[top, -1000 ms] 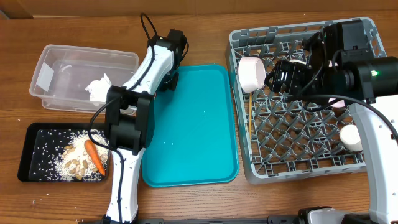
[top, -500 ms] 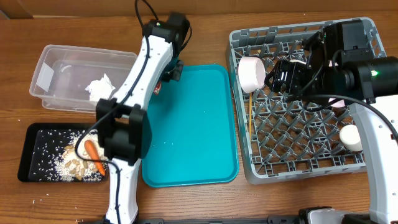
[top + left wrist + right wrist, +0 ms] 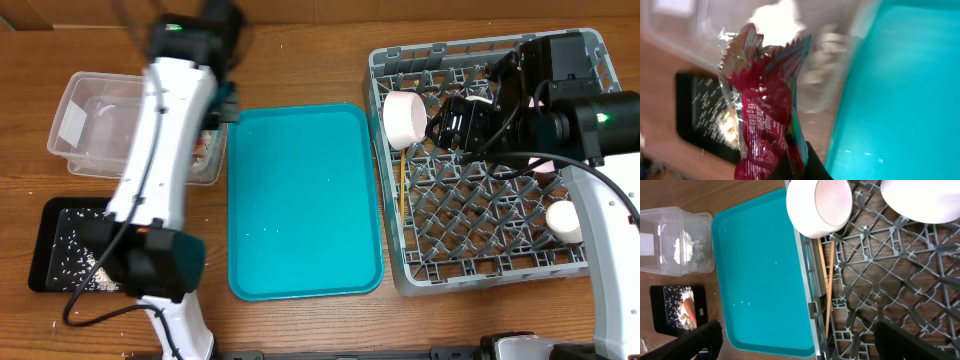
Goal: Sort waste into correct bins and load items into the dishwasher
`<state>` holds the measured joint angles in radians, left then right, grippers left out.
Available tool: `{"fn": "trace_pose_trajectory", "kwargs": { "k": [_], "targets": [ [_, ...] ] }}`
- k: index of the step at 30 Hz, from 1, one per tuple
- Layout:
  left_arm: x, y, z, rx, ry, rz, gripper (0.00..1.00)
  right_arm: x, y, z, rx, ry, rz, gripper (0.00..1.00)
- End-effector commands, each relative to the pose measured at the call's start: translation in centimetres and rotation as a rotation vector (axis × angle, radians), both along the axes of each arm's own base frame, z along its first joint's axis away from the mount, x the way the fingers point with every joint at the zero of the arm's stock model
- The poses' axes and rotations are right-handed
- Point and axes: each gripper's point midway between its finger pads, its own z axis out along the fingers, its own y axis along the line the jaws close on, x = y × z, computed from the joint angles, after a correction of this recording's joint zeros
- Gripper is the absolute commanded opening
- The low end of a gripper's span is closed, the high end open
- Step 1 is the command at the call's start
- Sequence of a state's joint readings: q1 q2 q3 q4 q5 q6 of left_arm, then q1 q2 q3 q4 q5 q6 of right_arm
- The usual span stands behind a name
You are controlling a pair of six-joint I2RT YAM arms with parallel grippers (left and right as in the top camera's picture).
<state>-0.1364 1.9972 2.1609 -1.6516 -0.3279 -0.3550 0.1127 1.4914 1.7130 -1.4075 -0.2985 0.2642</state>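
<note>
My left gripper [image 3: 796,167] is shut on the crinkled red snack wrapper [image 3: 767,100] and holds it above the right end of the clear tub [image 3: 95,115]; overhead the gripper [image 3: 215,122] is blurred. The crumpled white paper [image 3: 687,247] lies in the tub. The black tray [image 3: 55,250] holds food scraps and the carrot piece [image 3: 689,307]. My right gripper [image 3: 800,345] is open and empty above the grey dish rack [image 3: 480,190]. A white bowl [image 3: 405,120], a white cup [image 3: 565,222] and the chopsticks [image 3: 402,185] are in the rack.
The flat teal serving tray [image 3: 305,200] lies between the bins and the rack, with only a few crumbs on it. My left arm covers much of the black tray and the tub's right side in the overhead view.
My left arm has swung left from the teal tray's top left corner to above the clear tub's right end, carrying the red wrapper. The right arm has not moved.
</note>
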Motion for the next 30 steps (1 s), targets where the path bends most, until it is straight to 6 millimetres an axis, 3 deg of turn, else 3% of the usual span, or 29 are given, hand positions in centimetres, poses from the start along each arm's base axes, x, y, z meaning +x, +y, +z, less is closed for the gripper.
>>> {"fn": "trace_pose_trajectory", "kwargs": {
  "k": [1, 3, 7, 13, 14, 15, 18, 24, 27, 30],
  "targets": [
    [-0.6, 4.0, 0.5, 0.022, -0.040, 0.187, 0.04, 0.0, 0.0, 0.5, -0.007, -0.022, 0.003, 1.00],
    [-0.8, 4.8, -0.3, -0.008, -0.016, 0.212, 0.13, 0.0, 0.0, 0.5, -0.007, -0.023, 0.003, 1.00],
    [-1.3, 4.2, -1.6, -0.120, 0.047, 0.154, 0.44, -0.1, 0.0, 0.5, -0.008, -0.017, 0.004, 1.00],
    [-2.0, 3.0, -0.1, -0.193, 0.044, 0.067, 0.48, -0.4, -0.1, 0.3, -0.010, -0.001, 0.004, 1.00],
    [-2.1, 2.3, 0.6, -0.225, 0.028, 0.037, 0.58, -0.5, -0.1, 0.3, -0.010, 0.001, 0.004, 1.00],
    [-2.2, 1.6, 1.4, -0.258, 0.004, 0.004, 1.00, -0.5, -0.1, 0.3, -0.010, 0.002, 0.004, 1.00],
    [-3.1, -0.2, 4.8, -0.307, -0.094, -0.083, 1.00, -0.6, -0.1, 0.2, -0.010, 0.006, 0.004, 1.00],
    [-6.4, -1.1, 10.9, -0.255, -0.280, -0.153, 1.00, -0.4, 0.0, 0.3, -0.009, -0.003, 0.004, 1.00],
    [-7.6, -0.6, 12.5, -0.222, -0.331, -0.156, 1.00, 0.1, 0.0, 0.6, -0.006, -0.027, 0.004, 1.00],
    [-7.7, -0.7, 12.8, -0.225, -0.346, -0.157, 1.00, 0.5, 0.1, 0.8, -0.004, -0.045, 0.004, 1.00]
  ]
}}
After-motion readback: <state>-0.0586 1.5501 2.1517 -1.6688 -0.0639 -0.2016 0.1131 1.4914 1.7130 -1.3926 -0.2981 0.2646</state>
